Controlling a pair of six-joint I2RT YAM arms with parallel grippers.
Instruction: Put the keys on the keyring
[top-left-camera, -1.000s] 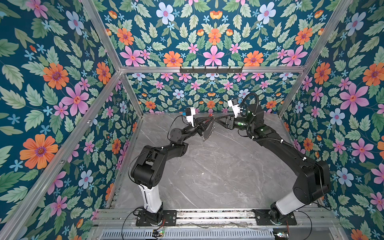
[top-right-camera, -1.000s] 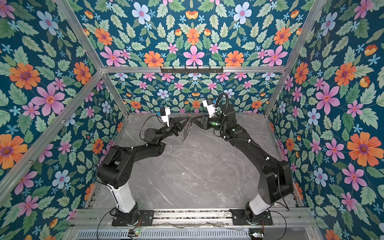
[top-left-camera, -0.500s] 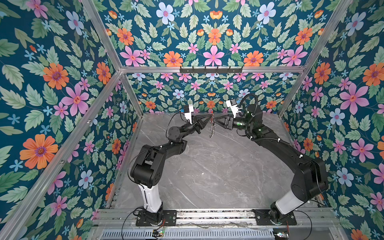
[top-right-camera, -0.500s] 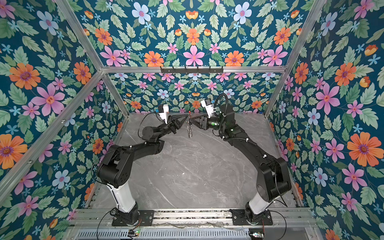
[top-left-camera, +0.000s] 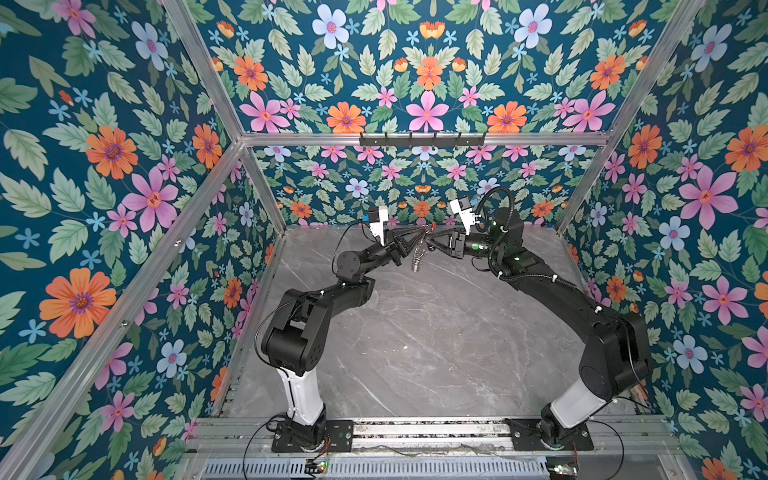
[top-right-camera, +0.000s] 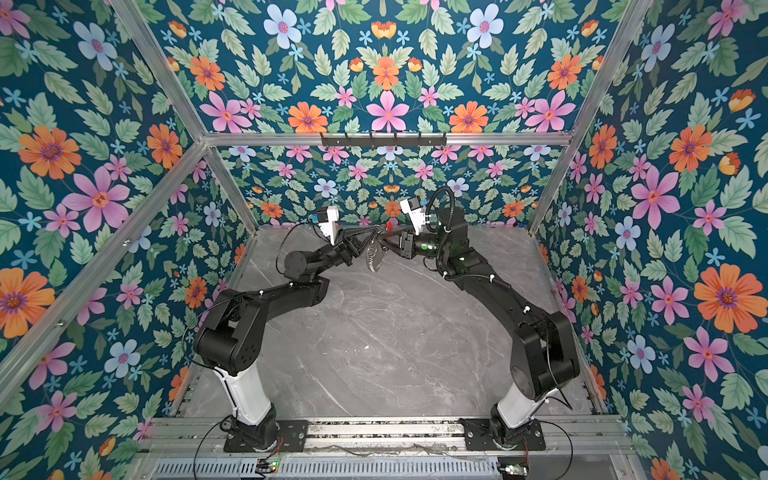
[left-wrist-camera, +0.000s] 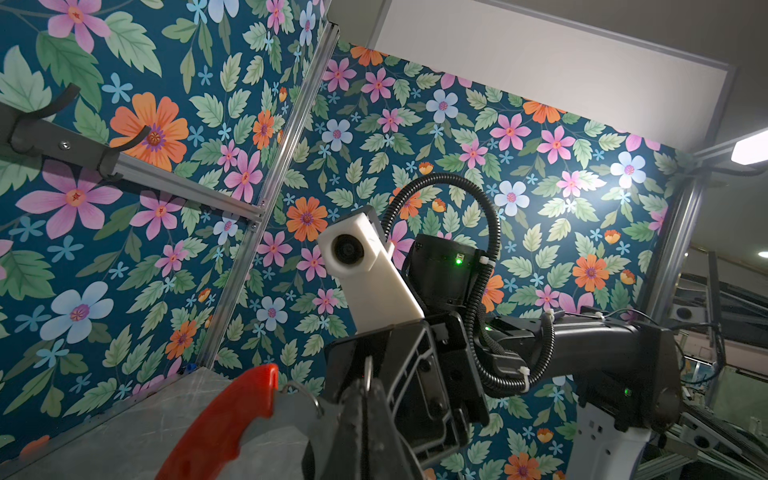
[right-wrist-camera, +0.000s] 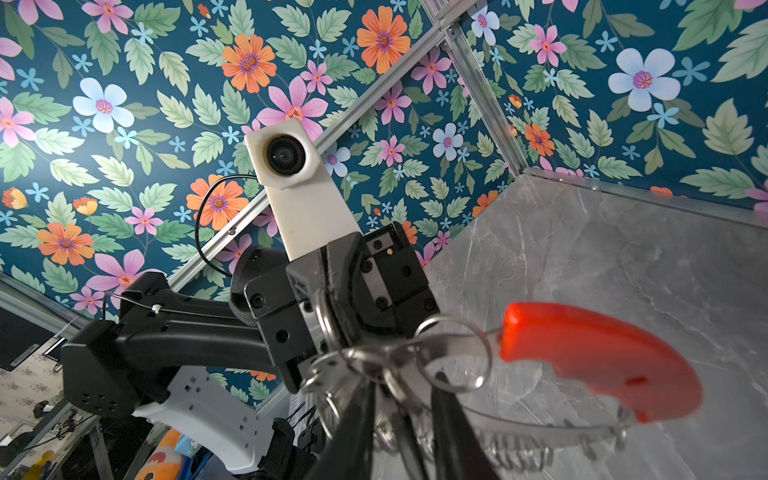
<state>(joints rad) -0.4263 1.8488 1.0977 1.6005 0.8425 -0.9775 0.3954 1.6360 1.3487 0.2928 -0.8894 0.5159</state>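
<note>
Floral walls (top-left-camera: 124, 174) around a grey marble desk (top-left-camera: 415, 357).
Above it the shut left claw (top-left-camera: 414, 243) holds the keyring (top-left-camera: 417, 259), hanging just below both tips; right claw is slightly open, though whether it is moving cannot be told.

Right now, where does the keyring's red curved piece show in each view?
In a top view: the red curved piece is a tiny speck near the picture's centre.
In a top view: it is again a tiny speck near the centre.
Left wrist: large, at the bottom edge, left of centre.
Right wrist: large, lower right.
Shared landmark: the grey marble tabletop, visible in all four.
</note>
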